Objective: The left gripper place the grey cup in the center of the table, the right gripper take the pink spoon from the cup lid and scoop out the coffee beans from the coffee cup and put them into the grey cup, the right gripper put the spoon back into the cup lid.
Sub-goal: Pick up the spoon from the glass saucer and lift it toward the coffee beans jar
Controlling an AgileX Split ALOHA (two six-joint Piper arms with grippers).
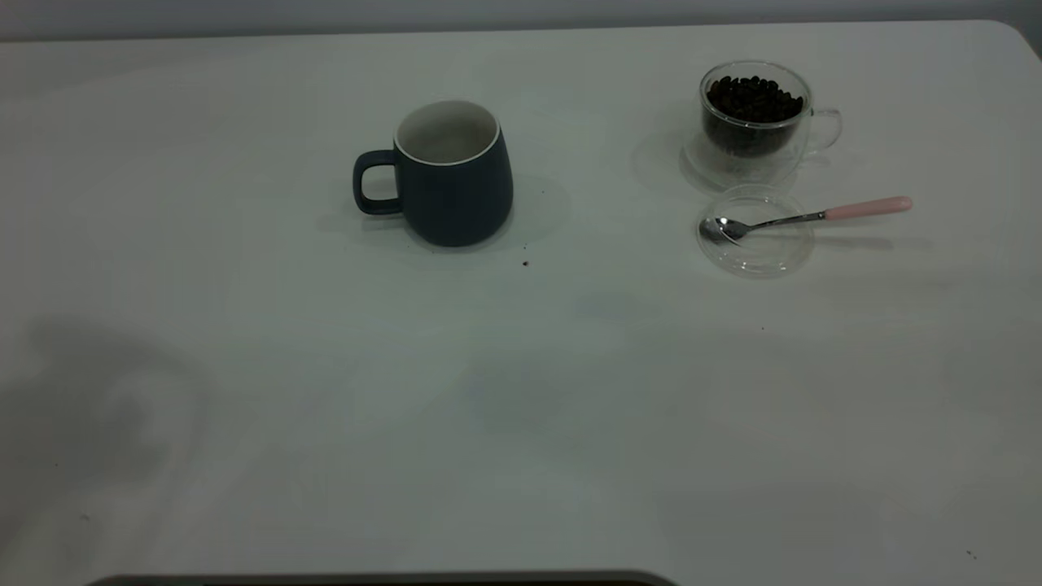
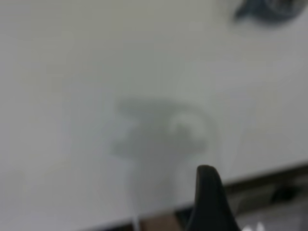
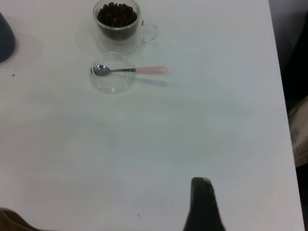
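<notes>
The grey cup point(image 1: 452, 175) stands upright near the middle of the table point(image 1: 521, 391), handle to the left, its white inside bare. At the back right stands the coffee cup point(image 1: 753, 122), holding a heap of coffee beans point(image 1: 753, 98). Just in front of it lies the cup lid point(image 1: 757, 236), with the pink spoon point(image 1: 814, 216) resting bowl-in-lid and its handle pointing right. Neither gripper shows in the exterior view. My right gripper point(image 3: 202, 202) hovers far from the spoon point(image 3: 130, 70), lid point(image 3: 111, 74) and coffee cup point(image 3: 117, 26). My left gripper point(image 2: 207, 197) is over the table's edge, far from the grey cup point(image 2: 269, 9).
A small dark speck point(image 1: 525, 263) lies just right of the grey cup. The table's right edge point(image 3: 281, 96) runs near the right gripper. A dark strip point(image 1: 383, 579) borders the table's front edge.
</notes>
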